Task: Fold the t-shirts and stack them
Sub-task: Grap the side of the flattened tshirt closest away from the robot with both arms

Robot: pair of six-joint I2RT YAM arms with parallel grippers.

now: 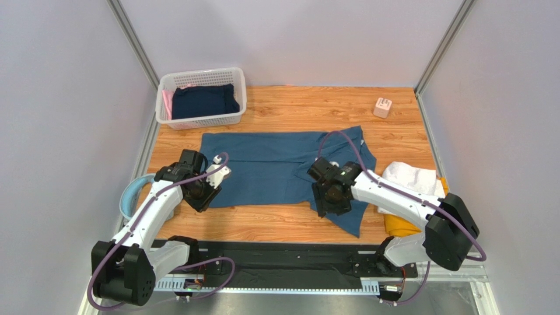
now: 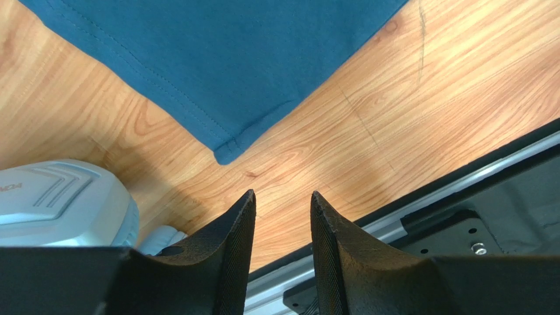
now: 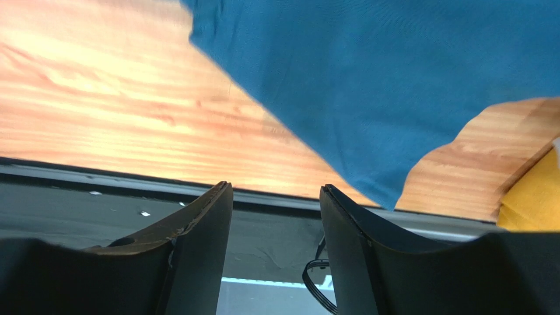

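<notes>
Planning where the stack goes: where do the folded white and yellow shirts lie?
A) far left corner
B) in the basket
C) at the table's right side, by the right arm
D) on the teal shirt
C: the white shirt and yellow shirt lie together beside the right arm.

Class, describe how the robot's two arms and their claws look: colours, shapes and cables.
The left arm and right arm match: smooth white links between chunky black joints. A purple cable loops along each. The left claw and right claw each have two black fingers, wedge-shaped, finely ribbed, tapering to narrow tips.
</notes>
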